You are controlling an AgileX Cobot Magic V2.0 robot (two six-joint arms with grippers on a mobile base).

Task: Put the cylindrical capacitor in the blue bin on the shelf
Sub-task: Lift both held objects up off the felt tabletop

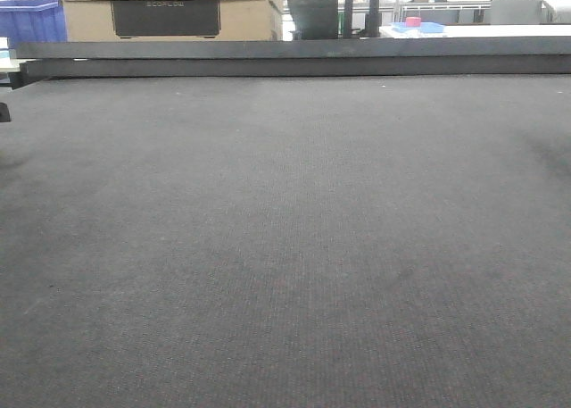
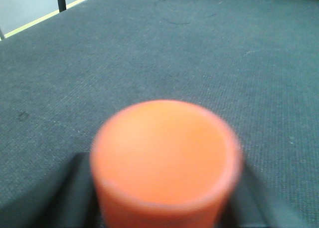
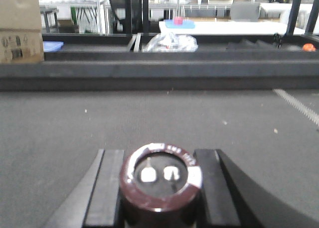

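Desk (image 1: 285, 247) mat fills the front view. A cardboard box (image 1: 165, 6) and a blue bin (image 1: 31, 22) sit beyond it, upper left; can't tell if that's the target bin. Left claw (image 2: 164, 188) is clamped on a blurred orange cylinder (image 2: 167, 153), bottom centre, probably just parked. Right claw (image 3: 160, 188) pinches the cylindrical capacitor (image 3: 162, 180) by its sides, bottom centre, terminals facing the camera, so it can't roll. Looks ready to carry.

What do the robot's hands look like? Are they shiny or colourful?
No, both are plain black. The right tool has two flat, blocky fingers with straight edges and a dull surface, plus a curved black piece beside one finger. The left tool is too blurry for detail: just dark, dull shapes. No cables, stickers or writing show on either.
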